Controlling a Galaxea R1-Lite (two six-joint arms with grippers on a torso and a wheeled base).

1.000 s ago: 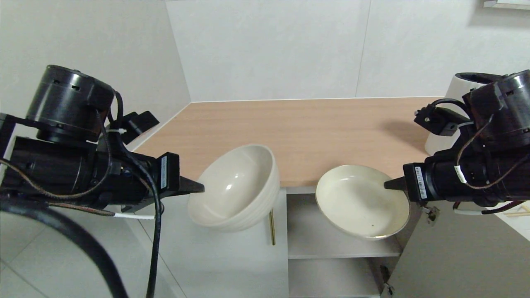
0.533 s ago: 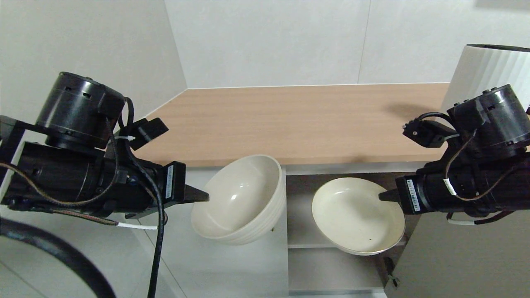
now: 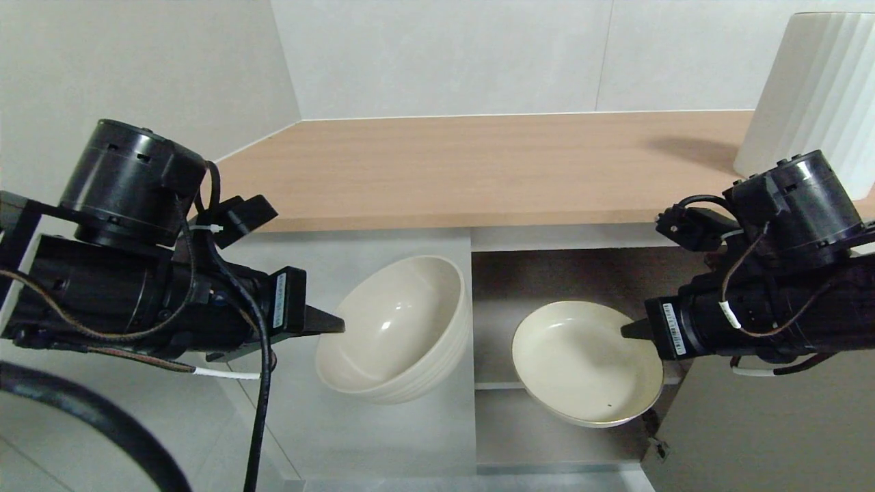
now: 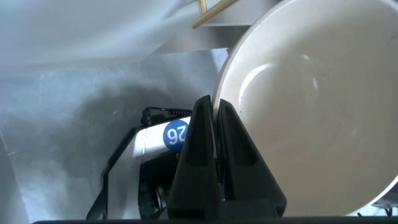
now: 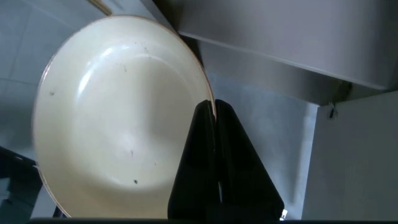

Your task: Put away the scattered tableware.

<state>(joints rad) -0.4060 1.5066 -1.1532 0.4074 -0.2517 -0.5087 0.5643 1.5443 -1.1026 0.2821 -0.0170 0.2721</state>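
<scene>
My left gripper (image 3: 336, 324) is shut on the rim of a deep cream bowl (image 3: 396, 328), holding it tilted in the air in front of the closed left cabinet door (image 3: 383, 437). In the left wrist view the fingers (image 4: 214, 134) pinch the bowl's rim (image 4: 311, 106). My right gripper (image 3: 627, 331) is shut on the rim of a shallow cream plate (image 3: 584, 362), held tilted in front of the open cabinet shelf (image 3: 499, 386). The right wrist view shows the gripper (image 5: 214, 121) clamped on the plate's edge (image 5: 118, 112).
A wooden countertop (image 3: 478, 164) runs above the cabinet. A white ribbed container (image 3: 813, 89) stands on it at the far right. The open right cabinet door (image 3: 759, 437) hangs below my right arm. Tiled walls close the back and left.
The whole view has shifted downward as the camera lowered, so the cabinet opening shows more. Both bowl and plate now sit below the counter edge, level with the shelves.
</scene>
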